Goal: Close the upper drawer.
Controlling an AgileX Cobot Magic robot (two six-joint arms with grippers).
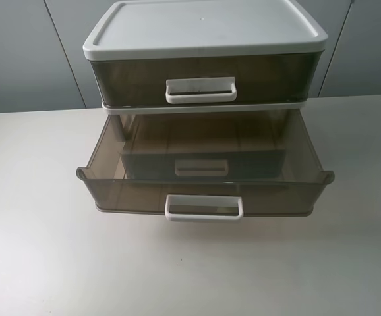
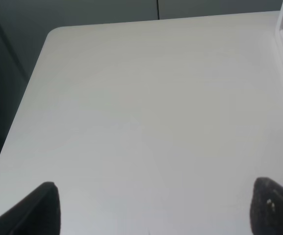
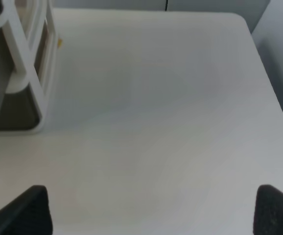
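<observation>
Smoky see-through plastic upper drawer (image 1: 200, 79) sits pushed in; left pincer (image 2: 153, 208) and right pincer (image 3: 151, 210) hang spread wide over the smooth counter (image 1: 39, 217).

Pale, matte white counter (image 1: 39, 250) with rounded corners, carrying a white-lidded three-tier plastic drawer unit (image 1: 204, 26). Its middle-tier smoky grey-brown translucent drawer (image 1: 111, 191), with white loop handle (image 1: 204, 207), stands pulled out. Grey wall panels (image 1: 19, 52) lie behind the counter.

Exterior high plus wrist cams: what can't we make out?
- Left pincer and right pincer: absent from exterior high; wrist views' edges cut off all but the fingertips.
- Upper drawer interior: exterior high, smoky front hides it.
- Drawer unit rear: exterior high, hidden by its own body.
</observation>
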